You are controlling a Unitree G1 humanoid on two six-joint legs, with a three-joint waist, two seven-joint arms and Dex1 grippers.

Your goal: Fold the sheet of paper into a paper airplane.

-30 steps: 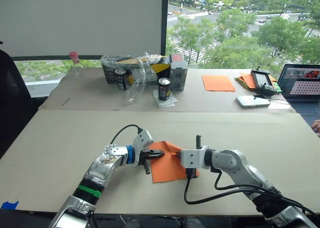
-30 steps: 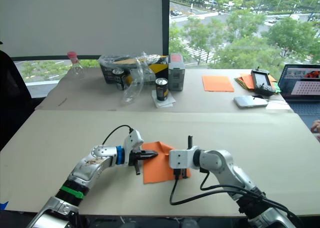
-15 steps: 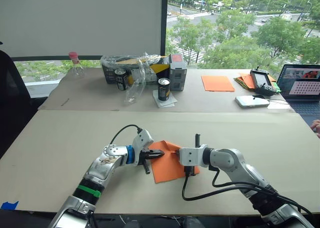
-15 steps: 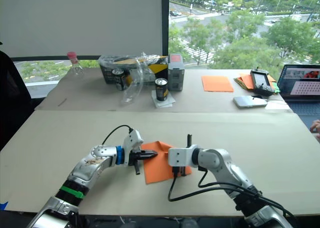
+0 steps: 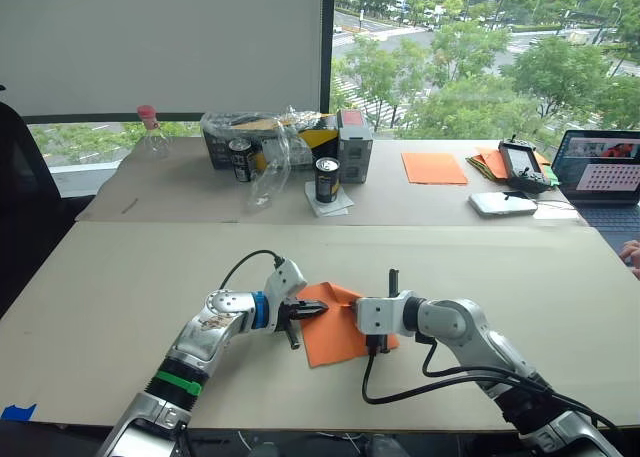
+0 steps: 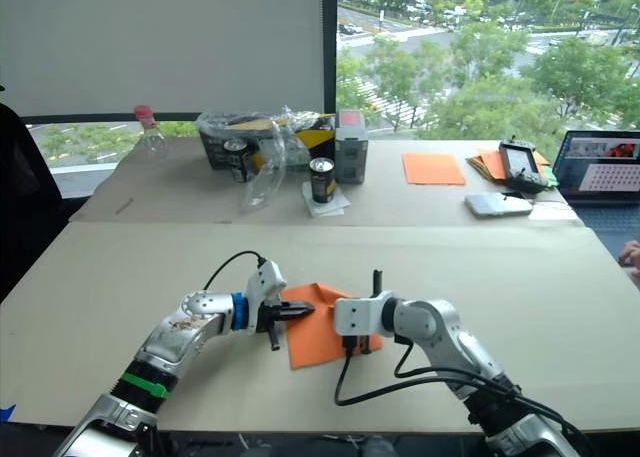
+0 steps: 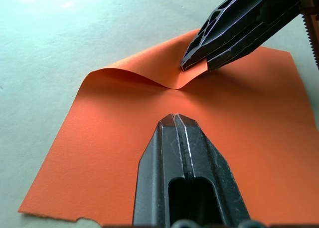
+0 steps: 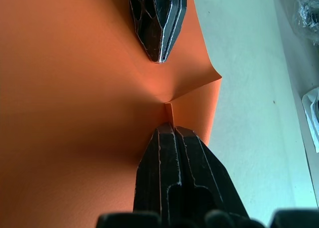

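The sheet of paper (image 5: 334, 325) at lower centre is plain bright orange on a pale beige counter (image 5: 120, 287). Both grippers, left (image 5: 312, 309) and right (image 5: 376, 346), are black on silver arms. At upper right lies a smooth orange sheet (image 5: 434, 167); at upper left, a pink-capped bottle (image 5: 150, 129).

Since a second ago the right gripper (image 5: 372, 328) slides a little toward the left gripper (image 5: 318, 308), its fingers closed on the far edge of the sheet of paper (image 5: 335, 337). The sheet turns slightly on the table (image 5: 120, 307).
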